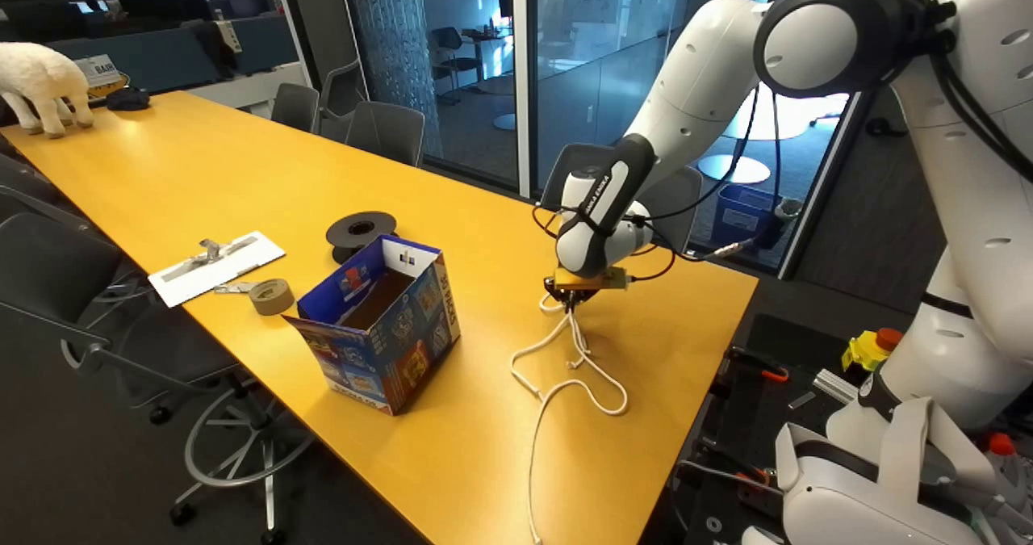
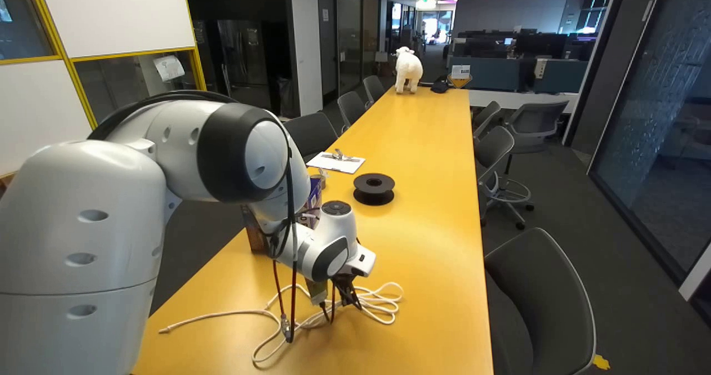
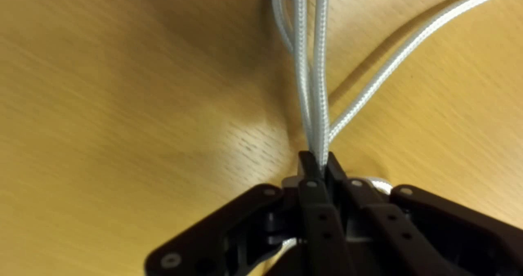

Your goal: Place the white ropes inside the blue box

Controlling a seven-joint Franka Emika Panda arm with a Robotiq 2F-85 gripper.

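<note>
The white ropes (image 1: 569, 382) lie in loose loops on the yellow table, with one long end trailing away. They also show in an exterior view (image 2: 239, 312). My gripper (image 1: 570, 307) points down, low over the table. In the wrist view the fingers (image 3: 318, 161) are shut on several strands of the white ropes (image 3: 320, 75), which run out past the fingertips. Other rope shows behind the fingers. The blue box (image 1: 403, 351) stands open-topped on the table, apart from the gripper, with a blue-rimmed brown inside and printed outer walls. The arm mostly hides the box (image 2: 314, 191) in an exterior view.
A black spool (image 1: 361, 234) stands just behind the box. A tape roll (image 1: 271, 296) and a white clipboard (image 1: 216, 269) lie beside it. A plush sheep (image 1: 40, 81) stands at the table's far end. Chairs line both sides of the table.
</note>
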